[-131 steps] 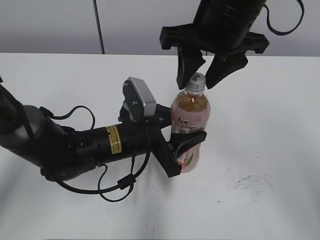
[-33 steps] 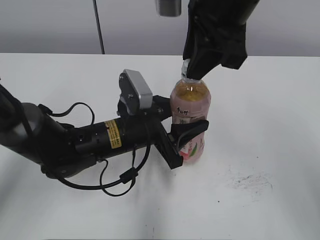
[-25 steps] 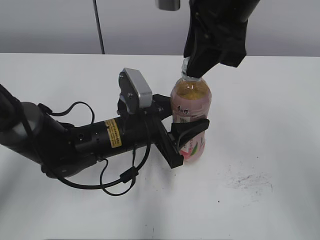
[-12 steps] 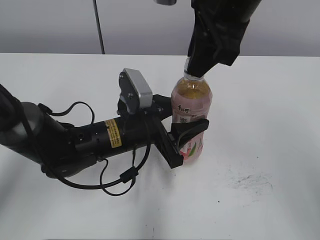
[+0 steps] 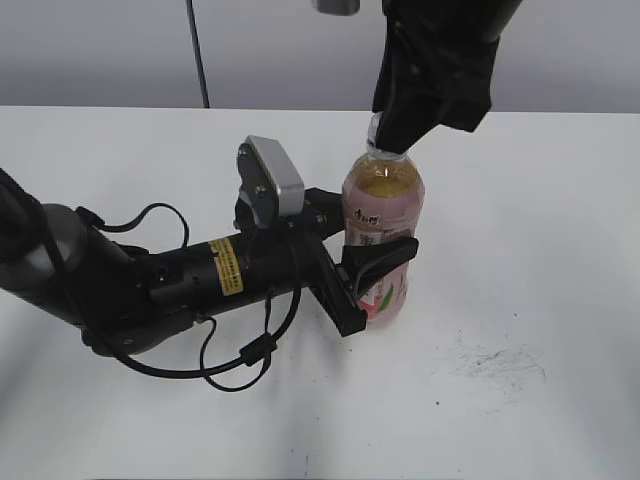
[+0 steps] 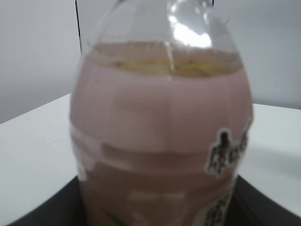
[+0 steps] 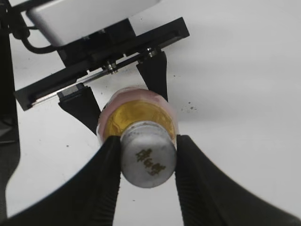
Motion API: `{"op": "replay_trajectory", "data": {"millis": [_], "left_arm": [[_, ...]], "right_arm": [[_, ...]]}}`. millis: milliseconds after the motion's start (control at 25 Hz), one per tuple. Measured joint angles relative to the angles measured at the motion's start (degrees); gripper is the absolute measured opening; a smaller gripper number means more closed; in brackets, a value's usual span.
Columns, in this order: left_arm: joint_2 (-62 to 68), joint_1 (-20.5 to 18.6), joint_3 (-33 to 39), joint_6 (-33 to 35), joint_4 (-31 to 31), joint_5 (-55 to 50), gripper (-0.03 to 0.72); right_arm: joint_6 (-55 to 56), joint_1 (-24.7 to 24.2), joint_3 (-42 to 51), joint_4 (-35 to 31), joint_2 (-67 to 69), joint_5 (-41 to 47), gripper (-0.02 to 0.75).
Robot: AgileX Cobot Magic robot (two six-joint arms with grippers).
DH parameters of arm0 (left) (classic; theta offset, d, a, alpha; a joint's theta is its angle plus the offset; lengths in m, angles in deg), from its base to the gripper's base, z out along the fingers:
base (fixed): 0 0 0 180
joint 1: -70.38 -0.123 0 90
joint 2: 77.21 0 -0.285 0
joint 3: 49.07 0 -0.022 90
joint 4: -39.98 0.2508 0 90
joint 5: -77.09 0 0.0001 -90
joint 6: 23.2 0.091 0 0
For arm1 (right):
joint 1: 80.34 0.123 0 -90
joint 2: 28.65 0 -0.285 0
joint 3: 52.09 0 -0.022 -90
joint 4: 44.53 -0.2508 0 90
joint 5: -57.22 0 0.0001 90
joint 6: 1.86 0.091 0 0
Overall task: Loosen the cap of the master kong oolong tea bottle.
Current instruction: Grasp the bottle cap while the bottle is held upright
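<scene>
The master kong oolong tea bottle (image 5: 378, 235) is held upright above the bench (image 5: 540, 250), braced by the left gripper (image 5: 362, 272) around its body; above, the right gripper's (image 7: 148, 153) fingers (image 7: 106, 165) pinch the cap (image 7: 148, 154) for twisting.

A: Left arm status?
B: Lies low, reaching rightward; left gripper (image 5: 375, 275) clamps the bottle (image 5: 380, 235) body on both sides.

A: Right arm status?
B: Descends from above; right gripper (image 7: 148, 155) fingers (image 7: 106, 176) pinch the cap (image 7: 148, 154).

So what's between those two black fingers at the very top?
The grey cap of the tea bottle, pinched by the right gripper; the right wrist view shows it.
</scene>
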Motion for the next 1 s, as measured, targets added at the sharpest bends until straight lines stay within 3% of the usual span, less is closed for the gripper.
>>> {"op": "replay_trajectory", "data": {"millis": [320, 600, 1000], "left_arm": [[0.00, -0.05, 0.06, 0.01, -0.23, -1.31, 0.385], [0.28, -0.10, 0.26, 0.07, 0.07, -3.19, 0.385], [0.28, -0.10, 0.26, 0.18, 0.07, -3.17, 0.385]], "right_arm": [[-17.40, 0.07, -0.38, 0.26, 1.29, 0.00, 0.270], [-21.21, 3.38, -0.54, 3.31, 3.00, -0.05, 0.270], [-21.84, 3.56, -0.54, 4.36, 3.00, -0.05, 0.270]]}}
